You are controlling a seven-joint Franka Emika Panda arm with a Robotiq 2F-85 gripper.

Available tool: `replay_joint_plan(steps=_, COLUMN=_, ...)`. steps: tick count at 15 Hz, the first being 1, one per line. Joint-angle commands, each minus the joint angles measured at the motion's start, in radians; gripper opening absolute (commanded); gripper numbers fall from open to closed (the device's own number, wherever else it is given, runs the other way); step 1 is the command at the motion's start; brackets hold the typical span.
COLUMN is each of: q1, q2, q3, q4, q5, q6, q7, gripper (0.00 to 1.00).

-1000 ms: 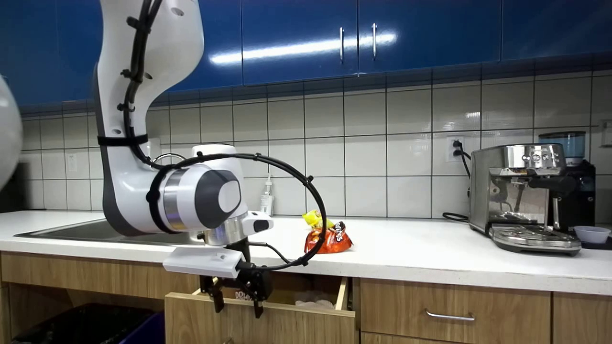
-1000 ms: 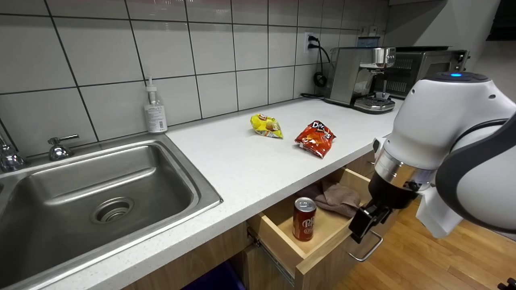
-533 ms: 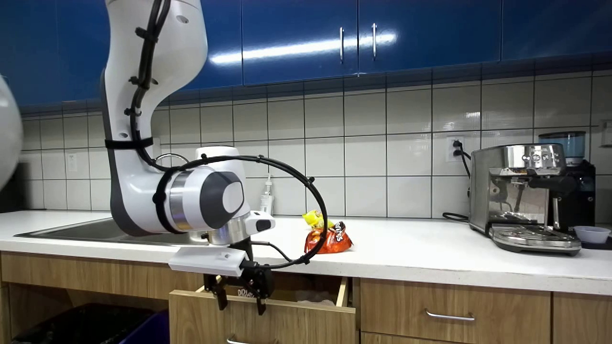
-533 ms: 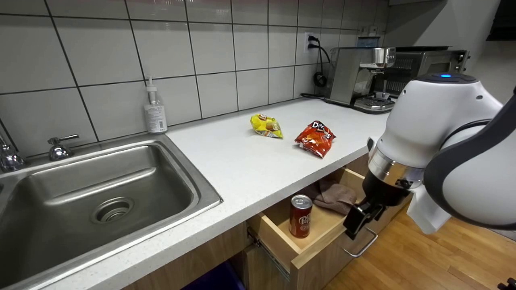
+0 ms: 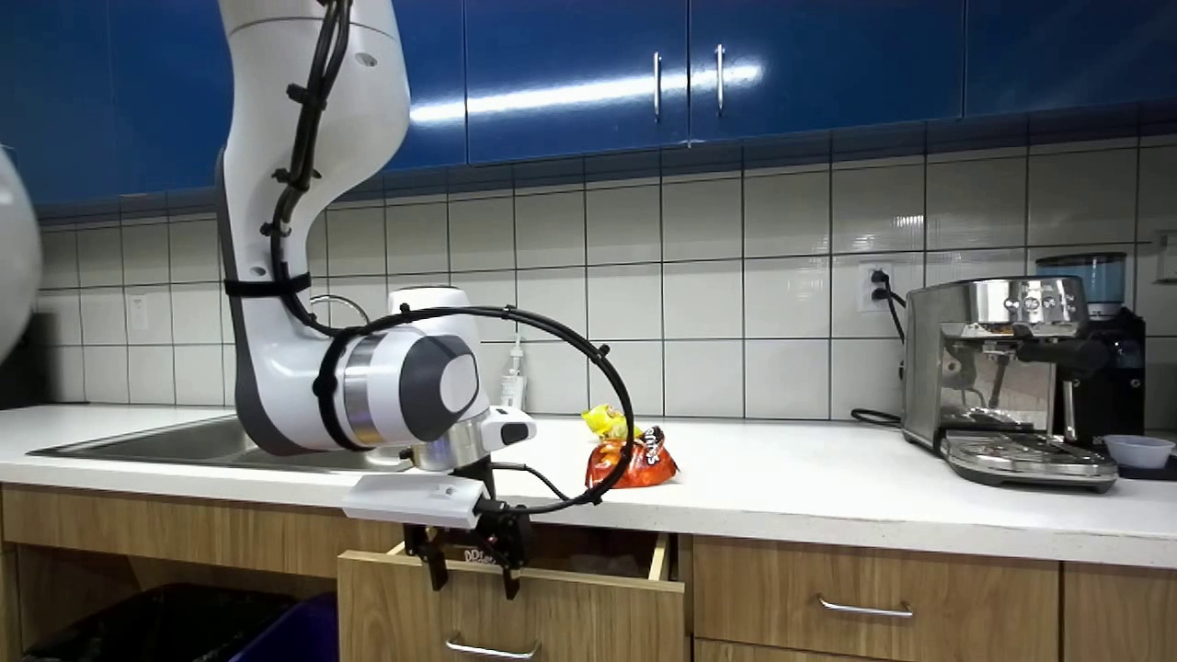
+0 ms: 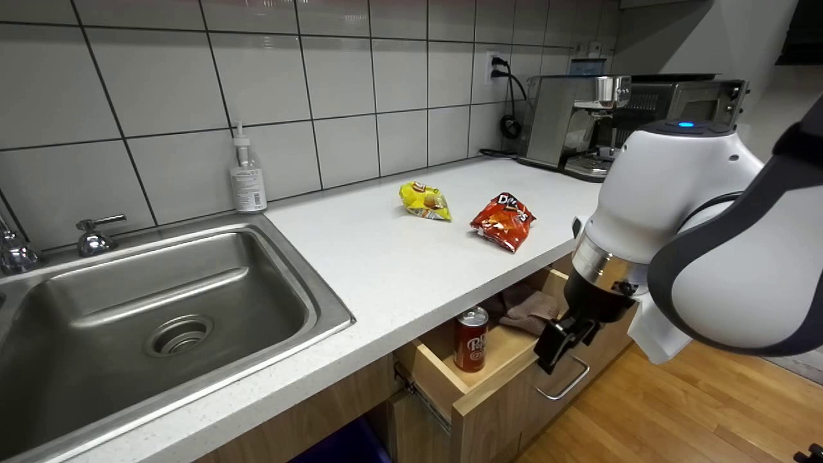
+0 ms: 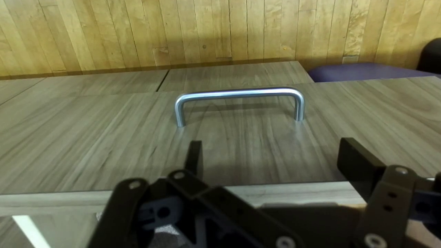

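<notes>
"Where's the claw (image 7: 270,156)?"
"Just at the front of the wooden drawer (image 5: 588,616), above its metal handle (image 7: 241,93); whether it touches, I can't tell."
"Fingers (image 7: 360,165)?"
"Spread wide apart."
"And the drawer?"
"Partly open under the counter (image 5: 809,483), a red soda can (image 6: 470,347) upright inside, near a brown cloth (image 6: 530,308)."
"On top?"
"A red chip bag (image 6: 503,222), a yellow bag (image 6: 424,200) nearer the tiled wall (image 6: 405,141), then the sink (image 6: 116,334) with a pump bottle (image 6: 248,186) behind its corner, the espresso machine (image 5: 993,391) well off the other way."
</notes>
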Motion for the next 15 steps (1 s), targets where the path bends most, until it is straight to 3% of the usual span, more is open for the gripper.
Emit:
replay_joint_plan(steps=1, q1=-0.037, q2=0.040, q3=0.031, q4=0.057, q5=0.033, q6=0.010, q7=-0.041, gripper=1.00)
replay_joint_plan(steps=15, q1=-0.090, q2=0.088, q3=0.075, q4=0.135, q5=0.047, q6=-0.001, q7=-0.088, gripper=1.00)
